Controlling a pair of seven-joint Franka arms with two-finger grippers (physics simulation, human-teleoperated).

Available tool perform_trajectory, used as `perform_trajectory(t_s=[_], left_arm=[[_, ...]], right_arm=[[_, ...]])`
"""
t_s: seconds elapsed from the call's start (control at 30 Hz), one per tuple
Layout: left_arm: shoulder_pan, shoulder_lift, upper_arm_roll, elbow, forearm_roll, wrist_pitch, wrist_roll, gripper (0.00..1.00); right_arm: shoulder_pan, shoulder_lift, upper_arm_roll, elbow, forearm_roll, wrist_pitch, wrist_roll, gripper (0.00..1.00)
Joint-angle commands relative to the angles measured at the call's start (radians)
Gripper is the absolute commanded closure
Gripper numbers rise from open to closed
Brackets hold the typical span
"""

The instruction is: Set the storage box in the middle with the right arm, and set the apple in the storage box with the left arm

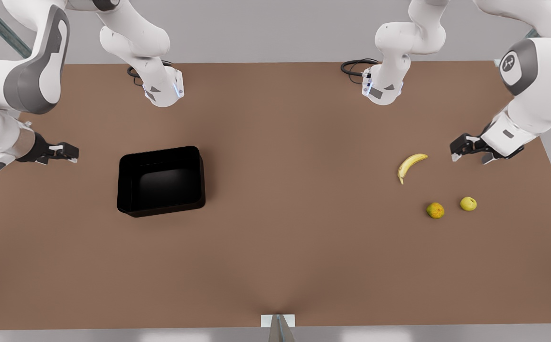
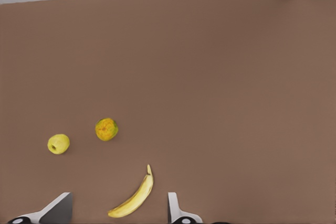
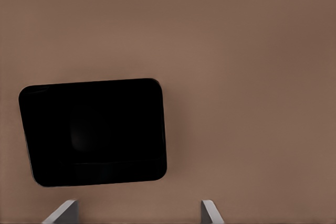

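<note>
The storage box (image 1: 166, 207) is a glossy black open-top bin, empty, standing left of the table's middle in the front view; the right wrist view has it as the storage box (image 3: 94, 132). My right gripper (image 1: 72, 152) hovers open off the box's left side, apart from it, and its open fingers frame the right gripper (image 3: 139, 204). The apple (image 1: 468, 204), evenly yellow-green, lies at the front view's right and appears as the apple (image 2: 58, 144). My left gripper (image 1: 470, 158) hangs open above and behind it, holding nothing, its midpoint the left gripper (image 2: 118, 199).
A yellow banana (image 1: 410, 165) lies close to the left gripper, seen as the banana (image 2: 134, 198) between its fingers' line of sight. A round fruit with orange blotches (image 1: 435, 210) sits beside the apple. Both arm bases (image 1: 163, 92) stand at the table's far edge.
</note>
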Motion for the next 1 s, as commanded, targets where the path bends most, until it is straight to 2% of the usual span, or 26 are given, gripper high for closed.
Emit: perform_trajectory(t_s=[0.0,0.1,0.17,0.23,0.33,0.4,0.5,0.6,0.77,0.97], left_arm=[[-0.007,0.001,0.0,0.0,-0.005,0.002,0.0,0.0],[0.003,0.081,0.014,0.02,-0.004,0.009,-0.02,0.0],[0.005,0.168,0.089,0.042,-0.143,0.008,-0.32,0.0],[0.02,0.276,0.209,0.057,-0.433,0.011,-0.687,0.0],[0.031,0.409,0.356,0.023,-0.884,0.054,-0.81,0.0],[0.059,0.431,0.456,-0.125,-1.249,0.051,-0.927,0.0],[0.074,0.458,0.473,-0.205,-1.294,0.049,-0.894,0.0],[0.129,0.533,0.471,-0.202,-1.338,0.034,-0.848,0.0],[0.192,0.61,0.473,-0.208,-1.303,-0.133,-0.784,0.0],[0.295,0.725,0.46,-0.119,-1.294,-0.133,-0.729,0.0]], right_arm=[[-0.001,0.001,0.0,-0.001,0.0,0.0,0.0,0.0],[-0.006,0.042,-0.001,-0.056,0.0,0.026,0.0,0.0],[-0.01,0.041,-0.001,-0.251,0.0,0.22,-0.008,0.0],[-0.026,0.045,-0.001,-0.418,0.0,0.465,-0.03,0.0],[-0.069,0.126,-0.01,-0.495,0.0,0.681,-0.169,0.0],[-0.075,0.18,-0.024,-0.547,0.0,0.791,-0.227,0.0],[-0.052,0.206,-0.023,-0.588,-0.002,0.85,-0.225,0.0],[-0.041,0.185,-0.018,-0.593,0.0,0.848,-0.221,0.0],[-0.038,0.183,-0.016,-0.674,0.005,0.853,-0.222,0.0],[-0.038,0.231,-0.016,-0.674,0.0,0.844,-0.224,0.0]])
